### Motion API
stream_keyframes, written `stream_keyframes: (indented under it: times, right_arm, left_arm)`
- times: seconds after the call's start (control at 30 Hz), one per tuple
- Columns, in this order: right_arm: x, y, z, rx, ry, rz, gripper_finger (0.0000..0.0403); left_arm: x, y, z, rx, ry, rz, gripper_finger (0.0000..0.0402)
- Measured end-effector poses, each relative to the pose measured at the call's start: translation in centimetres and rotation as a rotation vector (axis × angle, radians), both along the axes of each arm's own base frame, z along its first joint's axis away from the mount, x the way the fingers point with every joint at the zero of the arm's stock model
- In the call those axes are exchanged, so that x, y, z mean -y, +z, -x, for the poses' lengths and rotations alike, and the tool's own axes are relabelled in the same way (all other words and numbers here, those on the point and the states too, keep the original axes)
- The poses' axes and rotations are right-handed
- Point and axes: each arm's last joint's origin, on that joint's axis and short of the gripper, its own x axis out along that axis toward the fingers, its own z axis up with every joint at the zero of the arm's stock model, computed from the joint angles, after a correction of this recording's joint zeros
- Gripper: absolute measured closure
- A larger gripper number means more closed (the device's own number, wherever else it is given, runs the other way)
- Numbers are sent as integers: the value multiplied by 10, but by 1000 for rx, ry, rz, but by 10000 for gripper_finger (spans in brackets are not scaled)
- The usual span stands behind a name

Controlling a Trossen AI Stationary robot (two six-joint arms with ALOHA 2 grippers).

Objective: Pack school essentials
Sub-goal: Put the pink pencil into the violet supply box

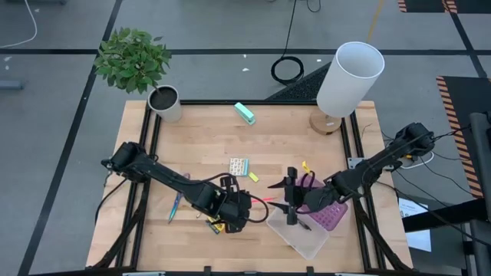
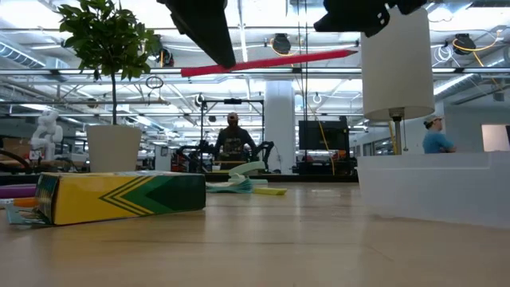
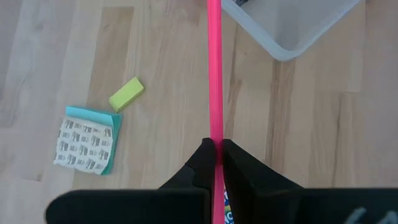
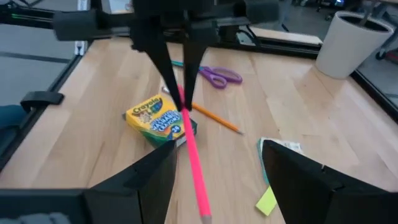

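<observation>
My left gripper point(image 3: 215, 163) is clenched on the red pen point(image 3: 214, 74), held off the table w/ its tip pointing toward the clear bin point(image 1: 307, 238). My right gripper point(image 1: 291, 205) hovers facing it at the bin's edge, fingers spread, nothing in them. Crayon box point(image 4: 160, 118), orange pencil point(image 4: 214, 117) & purple-handled scissors point(image 4: 217, 76) lie on the wood below/behind my left arm; eraser point(image 3: 126, 94) & card point(image 3: 86, 139) sit nearby.

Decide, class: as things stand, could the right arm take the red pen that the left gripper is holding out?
Probably yes. The right gripper is open and faces the free tip of the red pen, which the left gripper holds clamped above the table. Nothing lies between them.
</observation>
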Motion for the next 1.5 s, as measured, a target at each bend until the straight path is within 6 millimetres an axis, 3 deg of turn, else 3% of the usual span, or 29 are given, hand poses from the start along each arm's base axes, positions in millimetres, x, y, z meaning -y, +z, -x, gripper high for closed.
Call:
stream_keyframes:
  times: [0.53,1.27,1.5]
  right_arm:
    - [10,-22,-13,-121,15,-74,183]
    - [14,-25,-14,-167,46,-110,353]
    - [13,-25,-13,-170,57,-113,386]
  left_arm:
    - [0,0,1,-7,6,0,380]
    - [-1,0,1,-11,3,-5,380]
    - [-1,-1,1,-11,8,-6,380]
